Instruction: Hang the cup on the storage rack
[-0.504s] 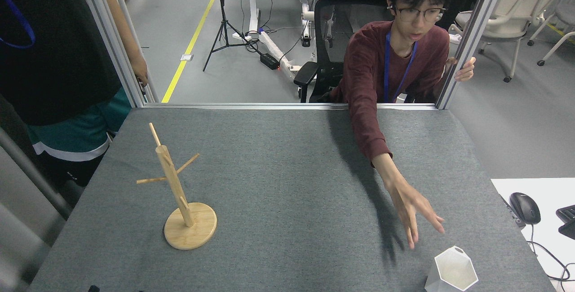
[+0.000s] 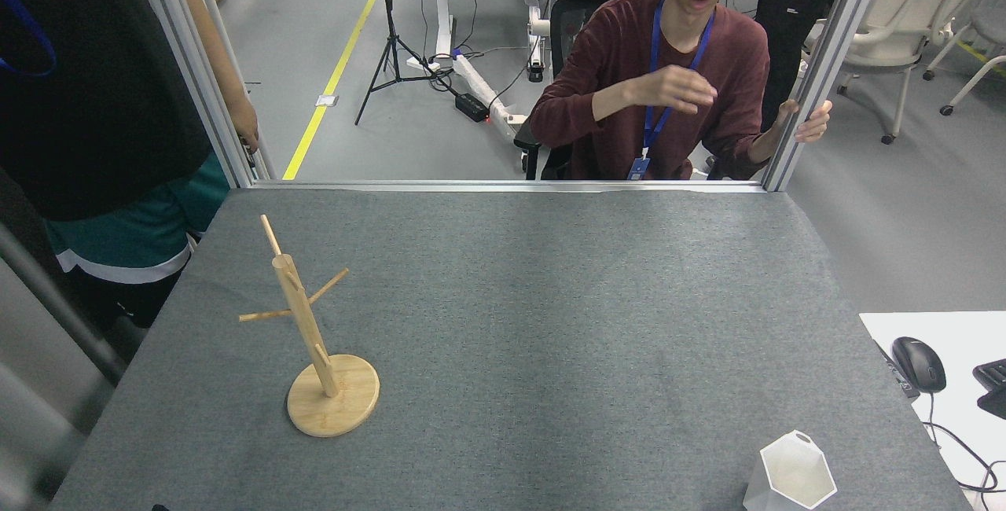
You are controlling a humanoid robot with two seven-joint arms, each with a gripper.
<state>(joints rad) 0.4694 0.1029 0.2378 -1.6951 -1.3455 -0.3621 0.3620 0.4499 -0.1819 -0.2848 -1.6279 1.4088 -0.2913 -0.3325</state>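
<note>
One cup [image 2: 790, 482] stands upright at the table's [image 2: 550, 299] near right corner, close to the front edge. One rack [image 2: 318, 354] stands well apart, toward the left. Open felt lies between. Beyond the far edge sits a person [image 2: 660, 86]. Neither gripper shows, so their state cannot be told.

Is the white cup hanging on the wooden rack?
No, the cup stands on the grey table near its front right corner, far from the rack, whose pegs are all bare.
</note>
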